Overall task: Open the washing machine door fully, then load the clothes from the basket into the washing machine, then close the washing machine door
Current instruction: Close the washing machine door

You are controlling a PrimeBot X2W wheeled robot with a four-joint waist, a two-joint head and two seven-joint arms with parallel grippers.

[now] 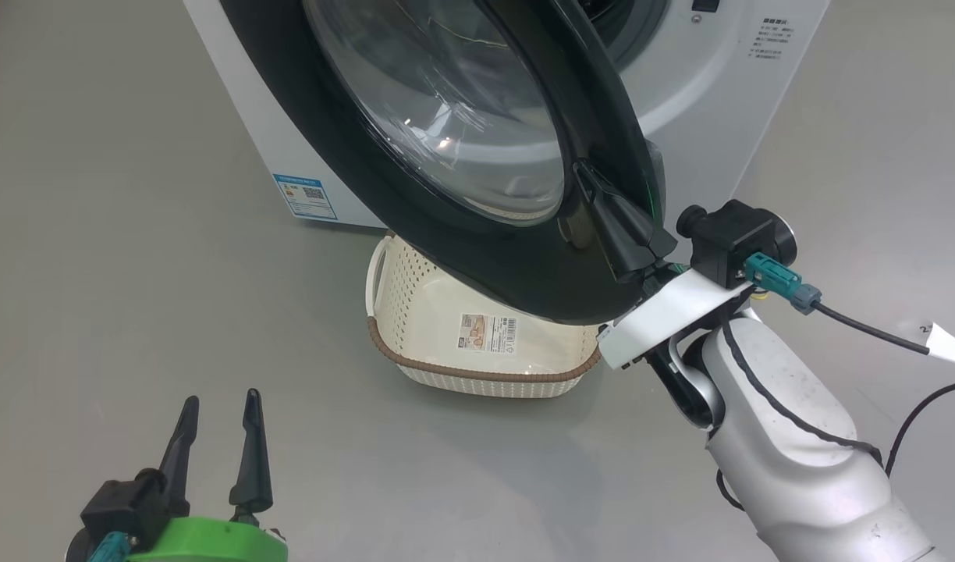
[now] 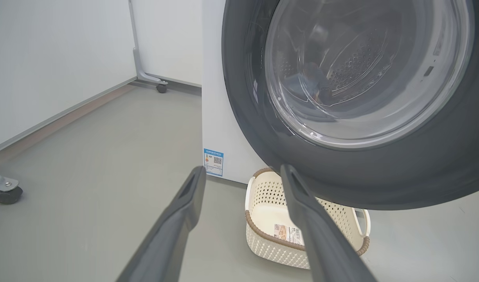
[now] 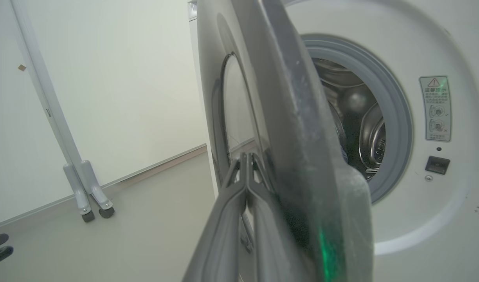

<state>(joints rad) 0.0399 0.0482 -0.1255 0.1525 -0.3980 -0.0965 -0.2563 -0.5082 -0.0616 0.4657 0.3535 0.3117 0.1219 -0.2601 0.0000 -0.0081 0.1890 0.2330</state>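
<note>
One blue sticker [image 1: 306, 195] on washing machine [image 1: 719, 94], label [image 1: 488, 333] in basket [image 1: 415, 312]

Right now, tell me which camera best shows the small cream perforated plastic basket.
The head view: the cream basket lies large there, with its brown rim, one handle and bottom label plain, though the glossy black-rimmed round door overhangs its far side. The left wrist view shows the basket smaller, crossed by a finger of the left gripper.
</note>
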